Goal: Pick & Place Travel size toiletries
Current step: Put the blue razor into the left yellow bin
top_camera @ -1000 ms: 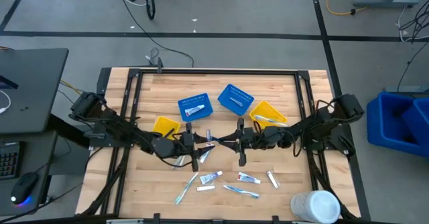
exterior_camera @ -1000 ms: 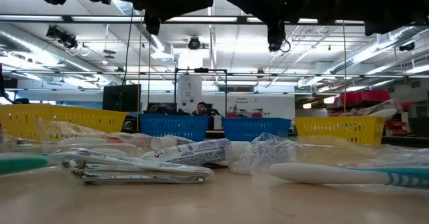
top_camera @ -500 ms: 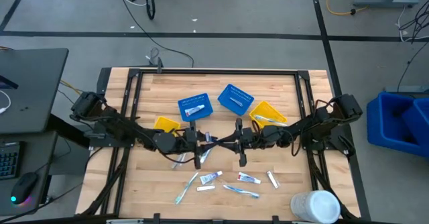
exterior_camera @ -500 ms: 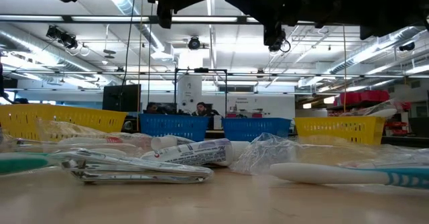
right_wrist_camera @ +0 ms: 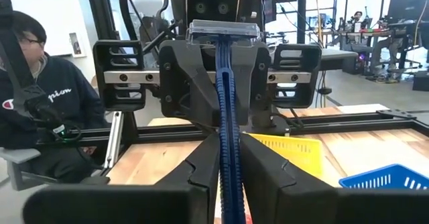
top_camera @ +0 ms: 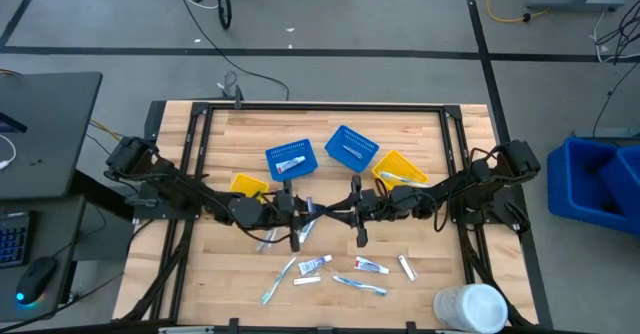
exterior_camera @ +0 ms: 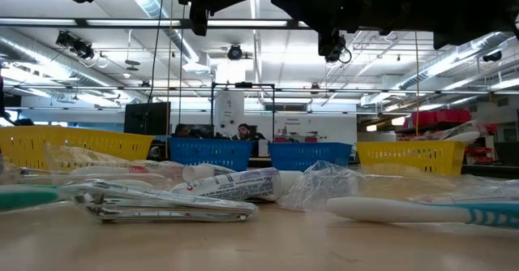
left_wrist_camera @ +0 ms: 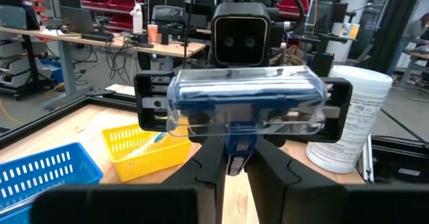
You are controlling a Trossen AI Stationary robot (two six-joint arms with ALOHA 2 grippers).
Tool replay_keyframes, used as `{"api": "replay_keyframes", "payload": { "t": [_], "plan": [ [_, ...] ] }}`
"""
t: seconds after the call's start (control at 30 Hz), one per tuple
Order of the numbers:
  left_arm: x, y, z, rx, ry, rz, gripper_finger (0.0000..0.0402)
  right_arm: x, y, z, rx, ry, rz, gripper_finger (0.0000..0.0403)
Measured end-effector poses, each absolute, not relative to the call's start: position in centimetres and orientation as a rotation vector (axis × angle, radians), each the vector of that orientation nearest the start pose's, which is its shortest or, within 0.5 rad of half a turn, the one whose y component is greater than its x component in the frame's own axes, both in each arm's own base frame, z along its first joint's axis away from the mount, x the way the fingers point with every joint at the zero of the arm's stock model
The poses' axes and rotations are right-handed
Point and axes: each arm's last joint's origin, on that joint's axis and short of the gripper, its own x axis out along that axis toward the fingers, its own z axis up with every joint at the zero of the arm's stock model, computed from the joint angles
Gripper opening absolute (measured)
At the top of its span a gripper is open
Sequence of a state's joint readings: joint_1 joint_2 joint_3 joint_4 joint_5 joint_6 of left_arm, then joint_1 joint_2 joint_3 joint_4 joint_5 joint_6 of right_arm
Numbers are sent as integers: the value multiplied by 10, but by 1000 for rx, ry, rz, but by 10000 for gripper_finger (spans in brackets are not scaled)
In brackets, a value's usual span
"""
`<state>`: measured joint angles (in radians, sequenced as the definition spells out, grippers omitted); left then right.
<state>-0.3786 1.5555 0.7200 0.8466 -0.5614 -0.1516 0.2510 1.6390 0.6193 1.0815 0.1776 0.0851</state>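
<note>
Handover of the dark blue razor (right_wrist_camera: 226, 137) is under way above mid-surface (top_camera: 420, 134): the right tool (top_camera: 322, 212) clamps its handle, while the left tool (top_camera: 312, 208) closes on its neck, below the capped head. Ideally, the right lets go only once the left holds firmly.

Two blue baskets (top_camera: 290, 158), two yellow (top_camera: 400, 168)

Two dark jointed arms, black fingers (right_wrist_camera: 201, 163), looping cables
</note>
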Motion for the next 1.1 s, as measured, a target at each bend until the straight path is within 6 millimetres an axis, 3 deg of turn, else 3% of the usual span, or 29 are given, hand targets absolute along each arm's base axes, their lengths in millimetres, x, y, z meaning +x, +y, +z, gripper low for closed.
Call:
{"api": "replay_keyframes", "payload": {
  "t": [0.6,0.8,1.1],
  "plan": [
    [299,-102,213,-305,80,238,50,302,72,194,22,19,67,223],
    [293,-100,211,-377,166,268,47,291,67,199,-25,163,6,243],
    [259,-86,219,-484,376,380,48,276,64,196,33,356,-14,236]
  ]
}}
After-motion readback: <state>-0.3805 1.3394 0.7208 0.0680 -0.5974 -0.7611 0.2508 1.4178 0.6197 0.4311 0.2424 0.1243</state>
